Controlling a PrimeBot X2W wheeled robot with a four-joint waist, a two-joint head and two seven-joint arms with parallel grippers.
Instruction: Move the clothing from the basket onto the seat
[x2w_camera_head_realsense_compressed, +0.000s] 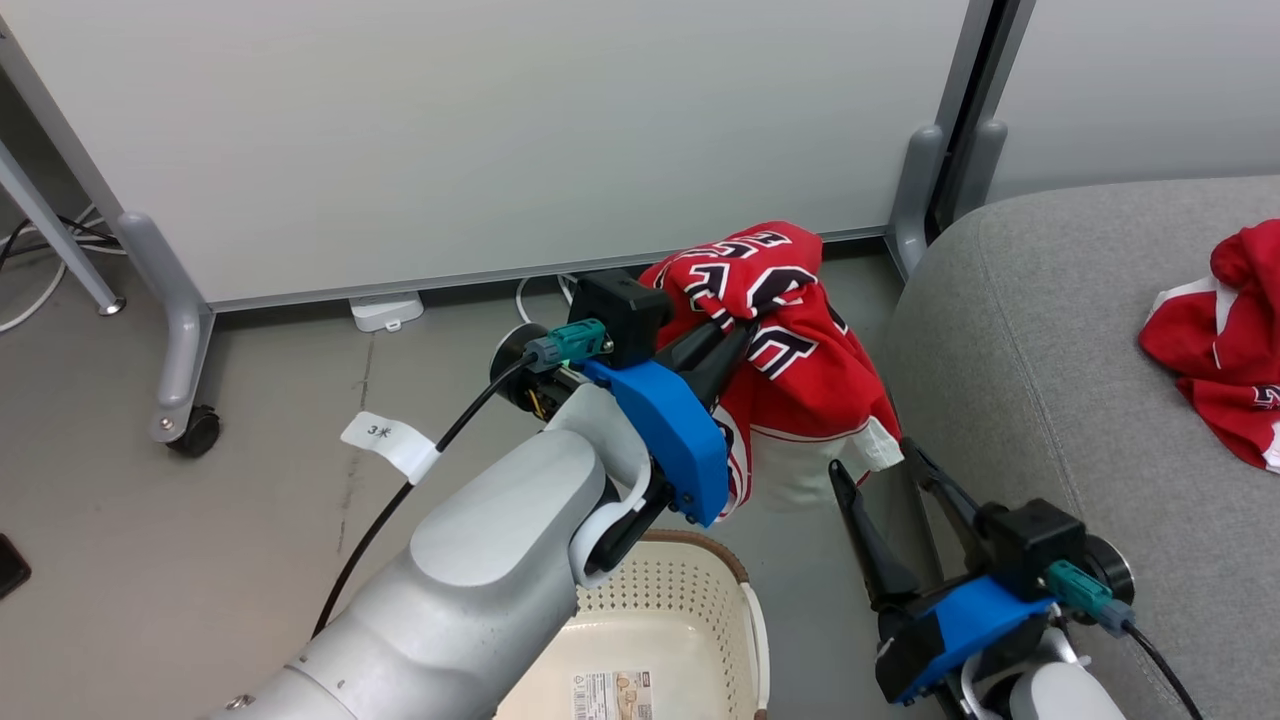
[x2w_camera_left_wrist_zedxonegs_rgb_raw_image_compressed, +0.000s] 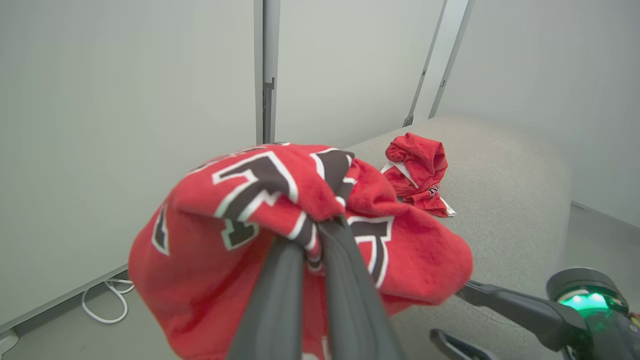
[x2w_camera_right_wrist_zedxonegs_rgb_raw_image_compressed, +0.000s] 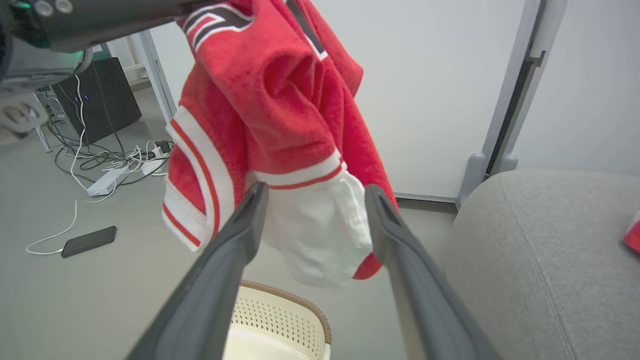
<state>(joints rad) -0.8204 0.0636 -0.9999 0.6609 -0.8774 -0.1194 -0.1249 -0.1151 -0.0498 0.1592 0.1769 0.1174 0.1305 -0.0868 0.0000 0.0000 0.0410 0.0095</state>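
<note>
The red jersey (x2w_camera_head_realsense_compressed: 800, 350) hangs clear of the basket (x2w_camera_head_realsense_compressed: 700, 590), pinched in the left fingers (x2w_camera_left_wrist_zedxonegs_rgb_raw_image_compressed: 280, 290); the right fingers (x2w_camera_right_wrist_zedxonegs_rgb_raw_image_compressed: 225, 260) stand wide open either side of its white hem (x2w_camera_right_wrist_zedxonegs_rgb_raw_image_compressed: 320, 235). Another red garment (x2w_camera_head_realsense_compressed: 1225, 340) lies on the seat (x2w_camera_head_realsense_compressed: 1040, 330).

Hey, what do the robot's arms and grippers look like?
Left arm: smooth silver-grey shell. The left gripper and right gripper each have two long dark tapering fingers, a bright blue mount, a black camera block and a teal plug. A black cable carries a white tag.
</note>
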